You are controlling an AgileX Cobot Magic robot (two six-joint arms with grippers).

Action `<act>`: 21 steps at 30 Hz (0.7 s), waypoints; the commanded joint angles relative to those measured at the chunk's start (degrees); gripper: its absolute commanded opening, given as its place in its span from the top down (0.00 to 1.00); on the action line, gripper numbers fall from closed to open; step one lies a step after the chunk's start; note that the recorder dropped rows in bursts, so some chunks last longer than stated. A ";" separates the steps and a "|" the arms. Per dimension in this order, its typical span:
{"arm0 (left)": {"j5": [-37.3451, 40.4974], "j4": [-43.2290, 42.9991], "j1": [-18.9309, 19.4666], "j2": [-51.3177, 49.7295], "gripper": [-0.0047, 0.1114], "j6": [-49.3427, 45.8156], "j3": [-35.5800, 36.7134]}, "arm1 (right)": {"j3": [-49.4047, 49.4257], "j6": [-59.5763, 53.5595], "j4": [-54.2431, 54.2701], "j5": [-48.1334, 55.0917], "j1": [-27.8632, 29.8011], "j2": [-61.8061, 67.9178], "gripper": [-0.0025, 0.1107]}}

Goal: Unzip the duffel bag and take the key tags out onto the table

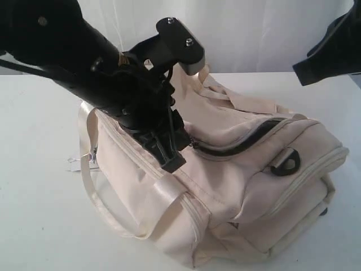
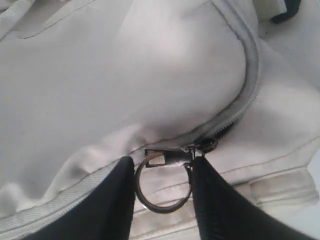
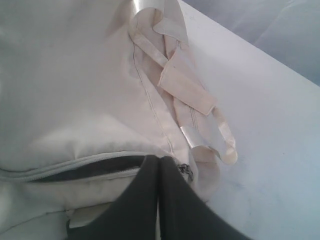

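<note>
The cream duffel bag (image 1: 237,186) lies on the white table (image 1: 34,214). Its top zipper (image 1: 254,134) is partly open, with dark lining showing in the gap. My left gripper (image 1: 169,160) is down on the bag's top. In the left wrist view its two fingers (image 2: 162,162) press on either side of the metal pull ring (image 2: 162,202), which hangs from the zipper slider (image 2: 205,145). My right gripper (image 3: 160,159) hovers above the bag's open zipper (image 3: 85,170), shut with nothing in it. The key tags are hidden.
Shiny strap handles (image 1: 90,186) loop onto the table left of the bag, and more straps (image 3: 192,100) lie beside it. A black D-ring (image 1: 285,162) sits on the bag's right side. The right arm (image 1: 330,51) hangs high at the upper right. A small pale tag (image 1: 76,162) lies by the left strap.
</note>
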State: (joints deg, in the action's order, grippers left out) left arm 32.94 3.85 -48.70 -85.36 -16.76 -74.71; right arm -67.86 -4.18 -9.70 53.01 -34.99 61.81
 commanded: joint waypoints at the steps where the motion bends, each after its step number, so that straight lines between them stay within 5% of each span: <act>1: 2.83 -3.46 0.07 0.71 0.96 0.12 -0.80 | 0.10 -3.49 3.94 1.58 0.15 -0.40 0.98; 6: 2.82 -5.88 0.07 0.71 0.96 0.12 -0.80 | 1.04 -22.97 20.47 2.69 0.04 -0.40 0.91; 13: 2.82 -6.01 0.07 0.71 0.96 0.12 -0.80 | 8.57 -34.09 24.33 -2.31 0.04 -0.40 0.45; 21: 7.25 -5.20 0.07 0.71 0.96 0.12 -0.80 | 12.46 -37.81 24.45 -8.12 0.04 -0.40 0.42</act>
State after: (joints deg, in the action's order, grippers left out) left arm 36.84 -2.40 -48.70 -85.36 -16.76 -75.10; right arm -56.39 -40.94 14.40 47.61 -34.99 61.81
